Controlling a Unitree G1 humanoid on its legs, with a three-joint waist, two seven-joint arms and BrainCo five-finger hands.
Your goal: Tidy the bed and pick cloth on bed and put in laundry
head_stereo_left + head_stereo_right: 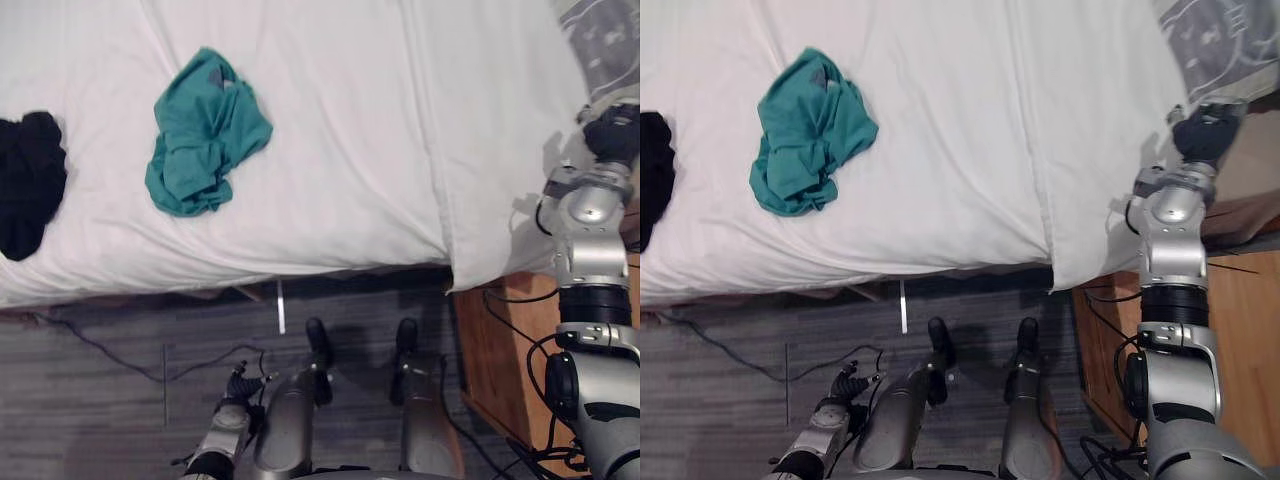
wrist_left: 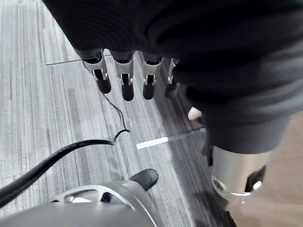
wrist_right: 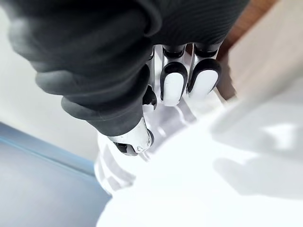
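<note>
Bed (image 1: 330,150) in white; teal cloth (image 1: 200,135) crumpled on its left half, near the front edge; black cloth (image 1: 30,180) at the left edge; right hand (image 1: 1205,135) at the bed's right edge, can't tell its state; left hand (image 2: 123,80) low over floor (image 2: 38,118), fingers straight, empty.

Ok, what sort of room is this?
Most likely a bedroom: a bed with white sheets, a green cloth and a black cloth lying on it, and wooden furniture beside it on a grey floor.
</note>
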